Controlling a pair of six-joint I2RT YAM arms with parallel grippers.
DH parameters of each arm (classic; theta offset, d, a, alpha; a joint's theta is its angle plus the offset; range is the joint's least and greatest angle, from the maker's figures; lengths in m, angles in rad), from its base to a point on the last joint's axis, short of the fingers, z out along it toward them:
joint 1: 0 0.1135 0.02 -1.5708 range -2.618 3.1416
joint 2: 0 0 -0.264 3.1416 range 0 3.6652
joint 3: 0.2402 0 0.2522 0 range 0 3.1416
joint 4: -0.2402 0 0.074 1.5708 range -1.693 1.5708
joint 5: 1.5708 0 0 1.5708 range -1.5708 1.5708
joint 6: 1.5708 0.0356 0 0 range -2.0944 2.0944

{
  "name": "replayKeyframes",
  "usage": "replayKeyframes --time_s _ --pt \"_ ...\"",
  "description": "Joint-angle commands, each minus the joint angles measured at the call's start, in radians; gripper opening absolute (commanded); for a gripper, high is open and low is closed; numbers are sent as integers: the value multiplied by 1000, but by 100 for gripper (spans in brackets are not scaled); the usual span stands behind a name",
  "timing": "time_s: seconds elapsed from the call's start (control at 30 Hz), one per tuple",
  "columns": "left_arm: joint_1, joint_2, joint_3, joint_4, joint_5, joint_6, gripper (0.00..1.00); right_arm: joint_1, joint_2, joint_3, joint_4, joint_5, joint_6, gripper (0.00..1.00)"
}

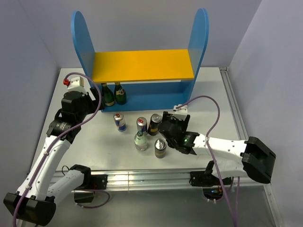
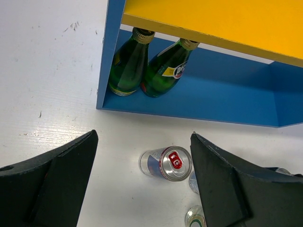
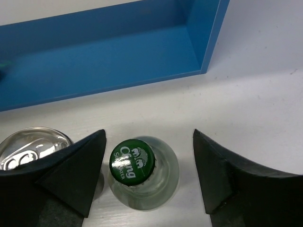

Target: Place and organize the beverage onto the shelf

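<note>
**A:** Which step is this?

**B:** The pickup. The right gripper (image 3: pixel 148 139) straddles a clear glass bottle (image 3: pixel 142 176) with a green cap. Its jaws are apart and a gap shows on the bottle's right side, so it isn't clamped yet. The bottle stands on the table (image 1: pixel 222 111), just near of the shelf's (image 1: pixel 201 42) blue lower level (image 3: pixel 109 52), towards its right end.

**A:** And next?

**B:** I'd say close, lift, then carry it far into that open bay. Mind the black-and-gold can (image 1: pixel 154 124) just left of the fingers.

**A:** The other arm?

**B:** The left gripper (image 2: pixel 144 136) hangs open and empty above a blue-and-silver can (image 2: pixel 166 163). Two green bottles (image 2: pixel 128 64) already fill the lower level's left corner.
</note>
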Motion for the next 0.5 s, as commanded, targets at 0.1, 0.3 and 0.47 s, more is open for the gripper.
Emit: replayKeyframes --time_s 0.1,0.3,0.47 --pt "-4 -14 13 8 9 21 85 -29 50 38 22 40 60 66" --pt "-4 -17 13 8 7 21 86 -30 86 45 27 32 65 47" --pt "-4 -17 13 6 6 21 85 -33 109 70 14 24 67 0"
